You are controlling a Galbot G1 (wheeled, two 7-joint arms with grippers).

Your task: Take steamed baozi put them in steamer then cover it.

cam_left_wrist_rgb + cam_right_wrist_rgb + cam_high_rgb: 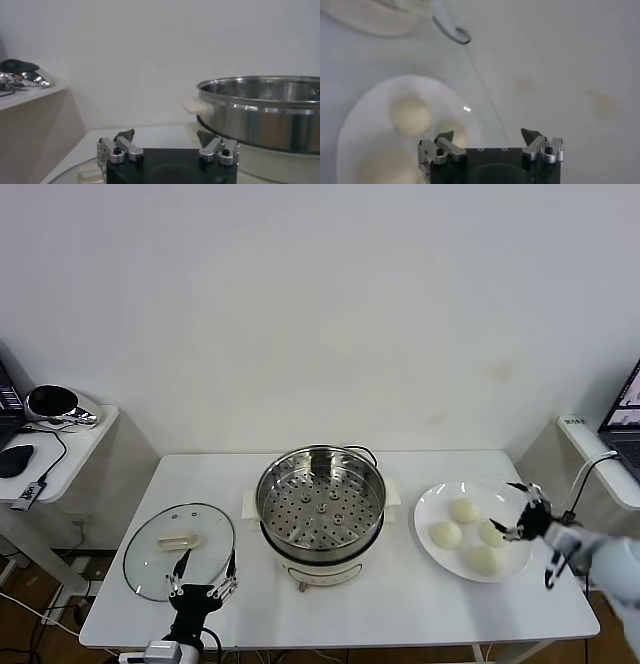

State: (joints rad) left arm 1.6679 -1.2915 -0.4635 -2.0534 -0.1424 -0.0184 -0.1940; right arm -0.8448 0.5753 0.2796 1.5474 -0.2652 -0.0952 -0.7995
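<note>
Four baozi [463,511] sit on the plate [430,499] beside the steamer [320,504], right pincer [518,509] spread wide above them for a first pick, left pincer [203,569] wide over the cover [180,549].

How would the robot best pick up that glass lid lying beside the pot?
Probably by the white oblong handle at the middle of the cover, coming straight down from above. The cover lies flat on the table, its metal rim against the surface, so the raised handle is the only part open fingers could close across, on its narrow sides.
</note>
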